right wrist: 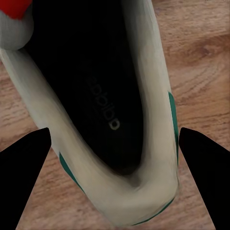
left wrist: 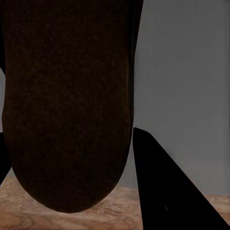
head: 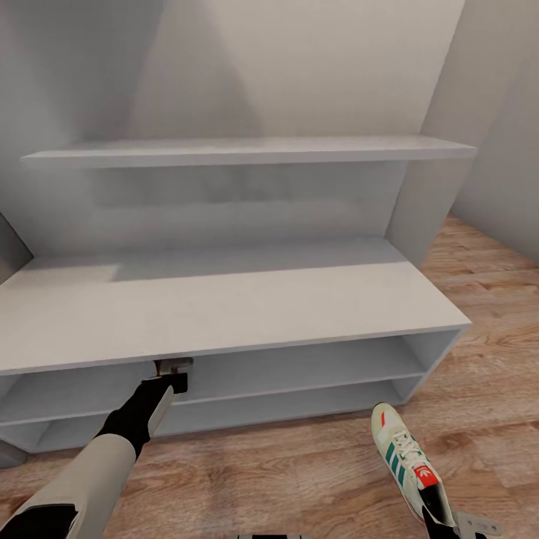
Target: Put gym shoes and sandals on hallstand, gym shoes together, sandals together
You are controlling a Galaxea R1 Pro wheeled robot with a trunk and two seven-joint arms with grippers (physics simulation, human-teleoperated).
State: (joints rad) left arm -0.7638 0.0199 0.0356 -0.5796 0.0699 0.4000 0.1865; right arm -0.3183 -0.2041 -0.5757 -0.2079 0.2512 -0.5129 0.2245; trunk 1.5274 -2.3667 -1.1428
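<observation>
— At the foot of the low, wide pale-grey hallstand (head: 224, 299), what is the robot holding?

— The left gripper (head: 174, 368) is tucked under the front edge of the bench top, at the mouth of the upper open shelf row. Its wrist view shows a flat dark-brown sandal (left wrist: 67, 105) with a rounded end and a grainy matt surface between its dark fingers (left wrist: 163, 191); it appears clamped on it, though the contact itself is hidden.

— And the right side?

— The right gripper (right wrist: 115, 158) grips the heel of a cream lace-up gym shoe (head: 408, 460) with teal side stripes and a red-orange tongue. The fingers stand on either side of the heel collar, and the dark insole shows between them. The shoe sits low over the light brown wood-grain plank floor (head: 314, 479), just in front of the rack's right end; I cannot tell whether it touches.

— Any room?

— The smooth bench top and both shelf rows show bare grey surfaces, and open floor runs to the right.
</observation>
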